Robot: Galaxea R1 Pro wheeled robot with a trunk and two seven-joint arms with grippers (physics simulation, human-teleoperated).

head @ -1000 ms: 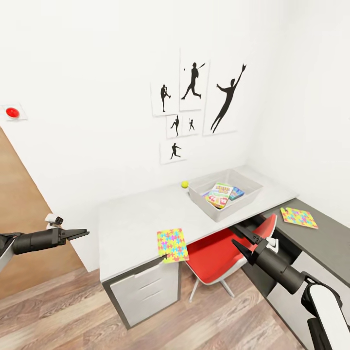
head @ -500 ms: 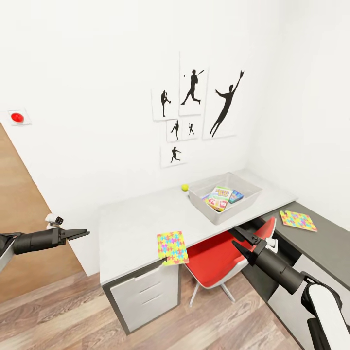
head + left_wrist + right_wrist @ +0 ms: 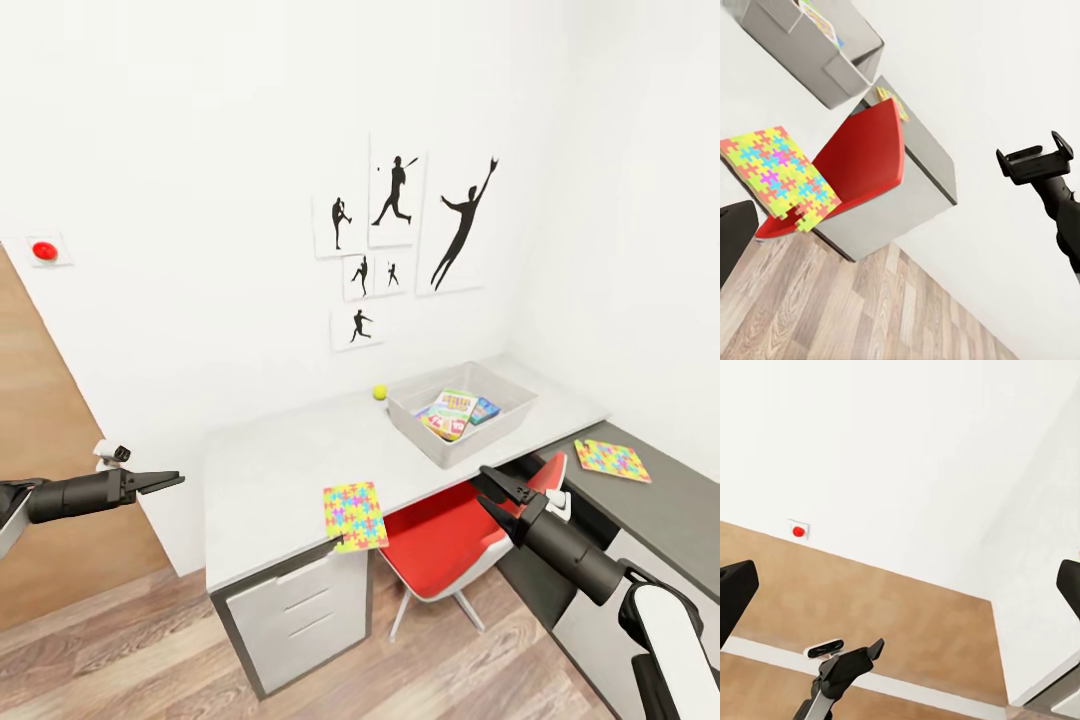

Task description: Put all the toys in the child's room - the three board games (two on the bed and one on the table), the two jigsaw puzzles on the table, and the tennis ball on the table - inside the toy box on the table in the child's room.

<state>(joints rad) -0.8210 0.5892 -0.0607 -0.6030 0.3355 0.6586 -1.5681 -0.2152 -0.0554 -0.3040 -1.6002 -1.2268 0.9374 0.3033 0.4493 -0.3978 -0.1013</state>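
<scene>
A grey toy box (image 3: 500, 420) stands at the table's far right with colourful board games (image 3: 450, 412) lying inside it. A yellow-green tennis ball (image 3: 380, 393) rests beside the box near the wall. One bright jigsaw puzzle (image 3: 354, 516) overhangs the table's front edge, and it also shows in the left wrist view (image 3: 776, 176). A second jigsaw puzzle (image 3: 612, 460) lies on the dark surface to the right. My left gripper (image 3: 165, 481) hangs open in the air left of the table. Open too, my right gripper (image 3: 487, 490) hovers above the red chair, short of the box.
A red chair (image 3: 450, 535) is tucked under the grey table (image 3: 270, 470), which has drawers (image 3: 300, 610) below its left end. A brown door (image 3: 40, 450) with a red button (image 3: 44, 250) stands at the left. Silhouette posters (image 3: 400, 230) hang on the wall. Wood floor lies below.
The whole view has shifted a little as the camera moved, so the table and box sit slightly lower in view. Both arms keep the same pose.
</scene>
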